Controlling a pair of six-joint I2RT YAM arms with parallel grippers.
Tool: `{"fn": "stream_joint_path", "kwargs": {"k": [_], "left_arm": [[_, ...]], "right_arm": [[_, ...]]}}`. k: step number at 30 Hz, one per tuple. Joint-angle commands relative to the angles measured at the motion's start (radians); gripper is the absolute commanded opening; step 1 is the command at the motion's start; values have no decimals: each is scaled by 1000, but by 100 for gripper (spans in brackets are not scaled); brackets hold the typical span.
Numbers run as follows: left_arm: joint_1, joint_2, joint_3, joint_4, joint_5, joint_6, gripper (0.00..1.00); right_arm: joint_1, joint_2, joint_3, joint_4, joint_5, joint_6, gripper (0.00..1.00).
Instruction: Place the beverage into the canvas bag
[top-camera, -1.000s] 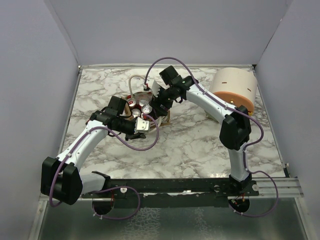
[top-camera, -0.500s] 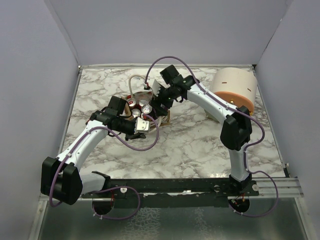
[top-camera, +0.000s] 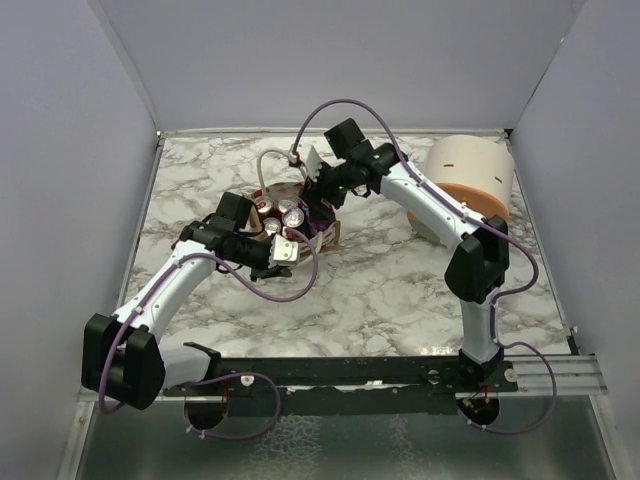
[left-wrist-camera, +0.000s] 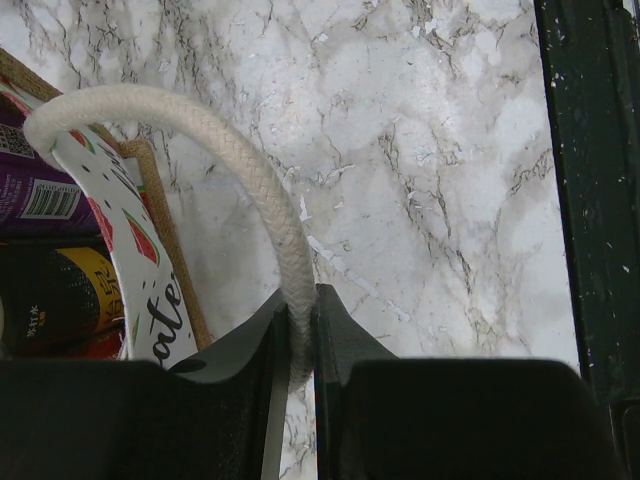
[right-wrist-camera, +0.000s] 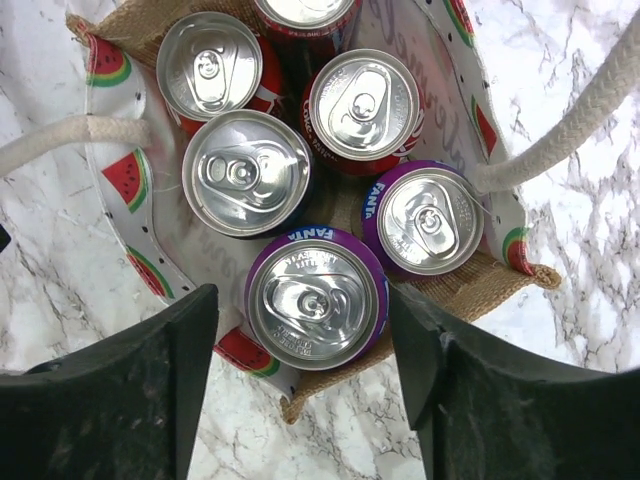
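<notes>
FANTA is printed on two purple cans. The nearer Fanta can (right-wrist-camera: 316, 298) stands upright inside the canvas bag (right-wrist-camera: 500, 290), below and between the right fingers (right-wrist-camera: 130, 390), which are spread wide. The second Fanta can (right-wrist-camera: 431, 220) stands just beside it, with three red cans (right-wrist-camera: 363, 105) and a dark can (right-wrist-camera: 245, 172) crowded behind. The bag's white panel (left-wrist-camera: 150, 280) shows watermelon slices and script lettering that is only partly visible. The left fingers (left-wrist-camera: 345, 345) are pinched narrowly on a white rope handle (left-wrist-camera: 270, 210). The bag stands on the marble surface (top-camera: 400, 290), and a peach domed container (top-camera: 468, 180) sits well apart to its right.
</notes>
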Motion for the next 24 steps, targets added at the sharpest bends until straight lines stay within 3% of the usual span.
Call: {"fn": "stream_joint_path", "kwargs": {"k": [1, 9, 24], "left_arm": [[0, -18, -13, -43, 56, 12, 15], [0, -22, -14, -44, 54, 13, 15], [1, -20, -12, -45, 58, 13, 15]], "right_arm": [[-1, -16, 35, 19, 13, 15, 62], [-1, -10, -11, 27, 51, 2, 43], [-1, -42, -197, 92, 100, -12, 37]]}}
